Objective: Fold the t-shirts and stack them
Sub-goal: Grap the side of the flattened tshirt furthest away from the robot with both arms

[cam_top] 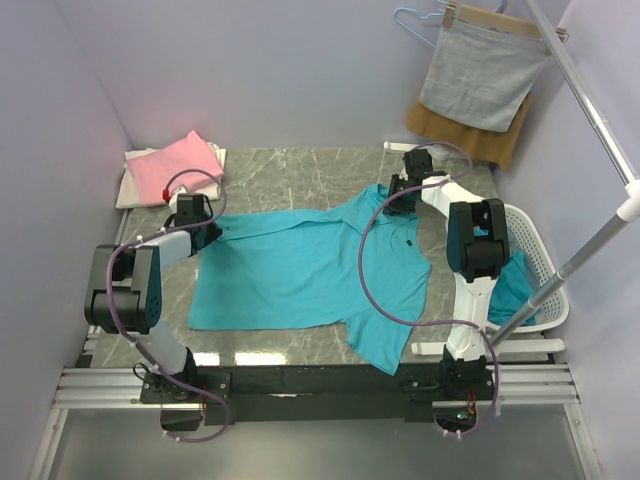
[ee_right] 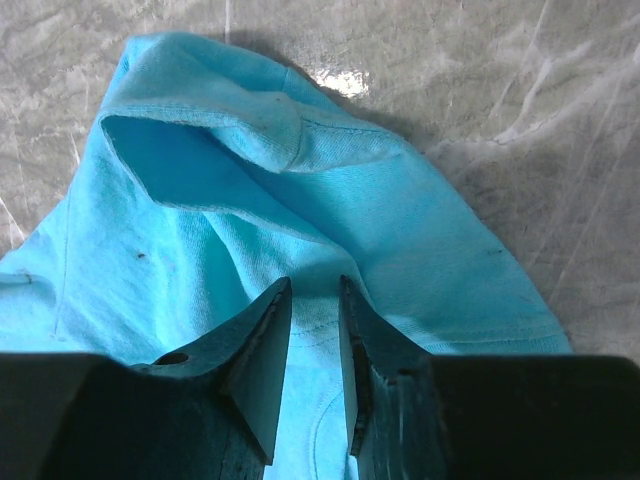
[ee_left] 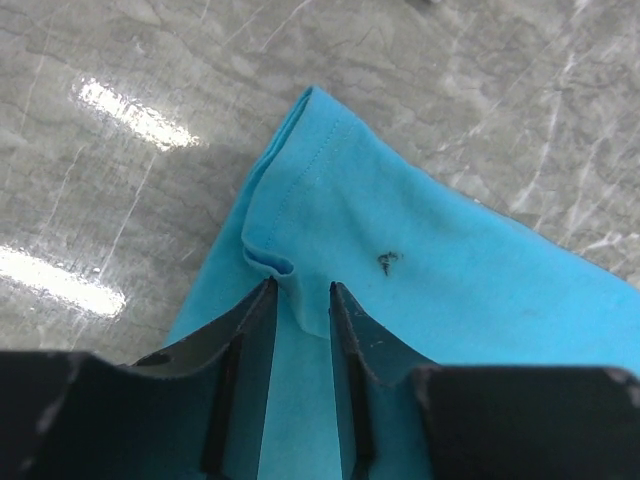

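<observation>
teal t-shirt [cam_top: 300, 270] spread on the marble table [cam_top: 300, 170] between the two arms; left gripper [ee_left: 300, 290] at its far left corner, jaws nearly together with cloth between them, whether it is truly pinched cannot be told; right gripper [ee_right: 315, 290] at the far right sleeve, clamped on a raised fold of the same shirt; judged step: bringing the far edge over toward the near edge; both ends should lift together and travel level, cloth kept taut so no crease sets; pink t-shirt [cam_top: 180, 162] lies folded at the far left
</observation>
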